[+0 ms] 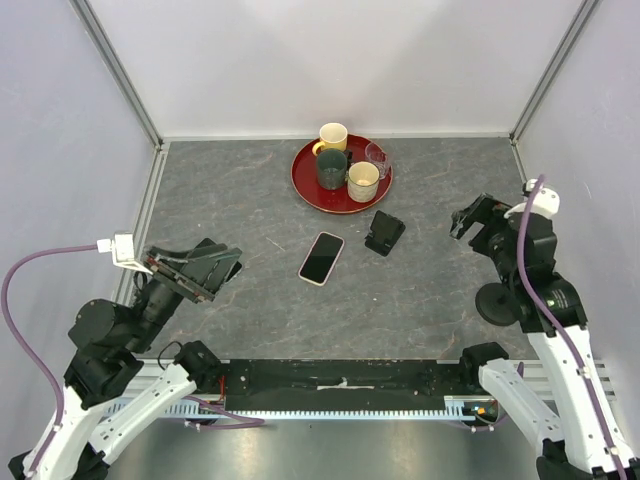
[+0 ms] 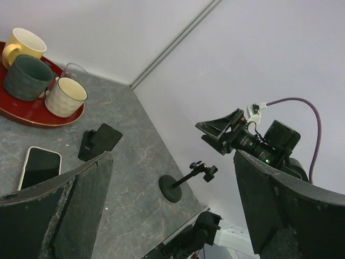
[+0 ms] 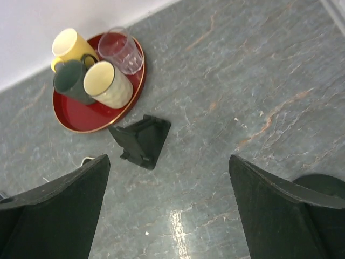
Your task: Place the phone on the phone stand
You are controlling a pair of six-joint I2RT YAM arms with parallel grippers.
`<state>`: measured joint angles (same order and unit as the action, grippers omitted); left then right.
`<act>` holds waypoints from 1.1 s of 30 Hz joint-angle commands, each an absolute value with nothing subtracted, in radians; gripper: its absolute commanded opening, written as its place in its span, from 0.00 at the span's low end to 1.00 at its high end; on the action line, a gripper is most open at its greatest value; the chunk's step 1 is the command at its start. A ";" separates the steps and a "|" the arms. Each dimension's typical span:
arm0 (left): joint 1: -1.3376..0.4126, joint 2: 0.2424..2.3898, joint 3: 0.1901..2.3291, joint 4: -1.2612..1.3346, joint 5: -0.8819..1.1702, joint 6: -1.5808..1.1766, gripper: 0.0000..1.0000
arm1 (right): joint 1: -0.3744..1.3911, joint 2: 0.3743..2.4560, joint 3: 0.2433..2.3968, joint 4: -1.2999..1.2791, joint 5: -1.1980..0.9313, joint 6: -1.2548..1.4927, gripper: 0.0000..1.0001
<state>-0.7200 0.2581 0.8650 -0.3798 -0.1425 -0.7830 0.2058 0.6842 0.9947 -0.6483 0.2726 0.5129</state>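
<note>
Left gripper [image 2: 172, 162] and right gripper [image 3: 168, 159] gape empty; right arm [image 1: 545, 290] partly hides the phone stand [image 1: 495, 304].

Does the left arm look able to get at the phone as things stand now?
Probably yes. The phone lies flat on the table with only bare surface between it and the left gripper, whose jaws stand open. The black folding piece lies beyond the phone, out of the way.

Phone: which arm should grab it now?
Probably left: the left gripper, open, sits nearer the phone, nothing between them. The right gripper, also open, is farther, nearer the phone stand.
</note>
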 commanded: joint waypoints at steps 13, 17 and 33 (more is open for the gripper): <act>-0.718 0.253 0.787 -0.345 -0.086 -0.882 0.99 | 0.389 1.088 0.879 -0.568 0.256 0.738 0.98; -0.716 0.250 0.776 -0.344 -0.077 -0.887 0.99 | 0.426 1.109 0.858 -0.448 0.090 0.628 0.98; -0.718 0.255 0.746 -0.327 -0.046 -0.934 0.99 | 0.529 1.328 0.980 -0.396 0.383 0.857 0.98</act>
